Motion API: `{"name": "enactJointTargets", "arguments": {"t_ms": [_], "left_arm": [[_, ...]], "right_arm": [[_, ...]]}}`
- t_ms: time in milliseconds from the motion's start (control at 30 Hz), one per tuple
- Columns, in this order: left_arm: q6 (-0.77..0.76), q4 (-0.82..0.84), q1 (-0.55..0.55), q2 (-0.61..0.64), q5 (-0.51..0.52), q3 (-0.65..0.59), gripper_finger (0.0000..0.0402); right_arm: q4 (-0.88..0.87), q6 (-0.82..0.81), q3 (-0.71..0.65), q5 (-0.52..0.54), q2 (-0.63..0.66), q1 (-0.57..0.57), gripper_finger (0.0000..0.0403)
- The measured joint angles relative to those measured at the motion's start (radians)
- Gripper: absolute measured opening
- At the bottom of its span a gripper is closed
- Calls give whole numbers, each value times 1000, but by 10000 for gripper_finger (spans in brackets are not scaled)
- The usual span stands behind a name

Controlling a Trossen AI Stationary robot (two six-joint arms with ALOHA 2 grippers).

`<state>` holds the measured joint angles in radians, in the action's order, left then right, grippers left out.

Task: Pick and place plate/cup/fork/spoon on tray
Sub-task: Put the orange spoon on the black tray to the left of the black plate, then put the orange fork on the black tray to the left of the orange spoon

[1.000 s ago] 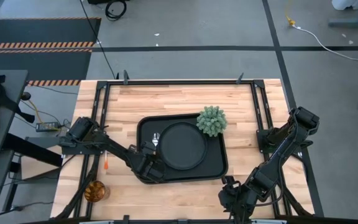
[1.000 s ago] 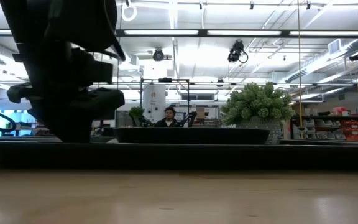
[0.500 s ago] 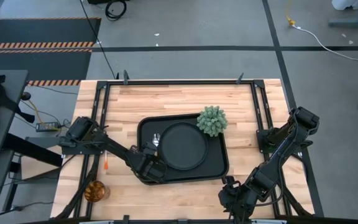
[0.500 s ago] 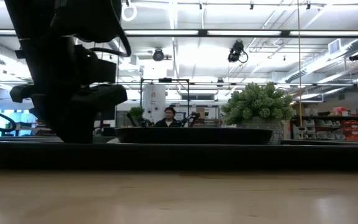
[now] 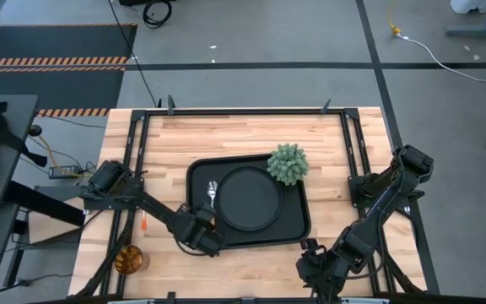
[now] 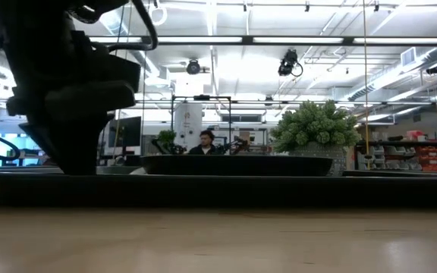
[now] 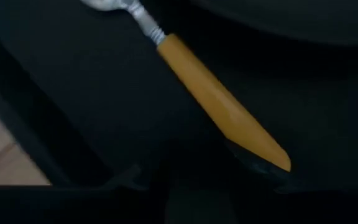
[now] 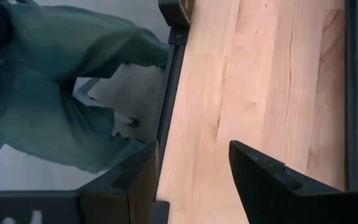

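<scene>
1. Finds the left gripper (image 5: 202, 236) over the near-left corner of the tray (image 5: 302, 230), drawn back toward the tabletop's near edge from where it hung a second ago.
2. Leaves the spoon (image 5: 212, 191) lying flat along the tray's left side, just beside the plate (image 5: 249, 198), unmoved during that retreat.
3. Reads as a finished release, since the yellow handle rests on the tray; cannot tell from the dark fingers whether they stand apart or together.
4. Shows the plate in the tray's middle, with a small green plant (image 5: 287, 163) at its far-right corner.
5. Counts two things still off the tray: the fork (image 5: 144, 222) near the tabletop's left edge and the cup (image 5: 127, 259) at its near-left corner.
6. Keeps the right gripper (image 8: 191, 162) waiting at the tabletop's near edge, fingers apart, holding nothing.
7. Points to the fork or cup as the likely next pick, both close to the left arm.
</scene>
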<state>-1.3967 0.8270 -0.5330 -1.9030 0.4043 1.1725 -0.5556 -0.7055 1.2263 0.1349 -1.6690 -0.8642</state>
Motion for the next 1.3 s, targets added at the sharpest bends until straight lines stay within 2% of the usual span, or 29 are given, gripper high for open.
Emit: {"name": "enactJointTargets", "arguments": {"t_ms": [200,433,533,633,733,833,933,1100,1300], "left_arm": [[65,-59,6,0,81,0,142],[71,-41,21,0,166,0,142],[62,47,22,0,192,0,142],[-35,182,11,0,252,0,148],[-136,297,6,0,282,0,166],[-157,329,25,0,277,0,194],[-73,311,73,0,224,0,226],[186,299,187,14,85,-1,270],[297,305,284,158,110,-1,284]], "right_arm": [[0,-8,0,-20,0,0,203],[0,3,0,-32,0,0,203],[0,-23,0,-32,0,0,203],[0,-60,0,-45,0,-4,203],[-3,-89,0,-56,0,-16,203],[-7,-113,0,-56,0,-31,203],[-8,-113,0,-56,0,-43,203],[-9,-106,0,-56,0,-45,203],[-11,-105,0,-49,0,-44,203]]}}
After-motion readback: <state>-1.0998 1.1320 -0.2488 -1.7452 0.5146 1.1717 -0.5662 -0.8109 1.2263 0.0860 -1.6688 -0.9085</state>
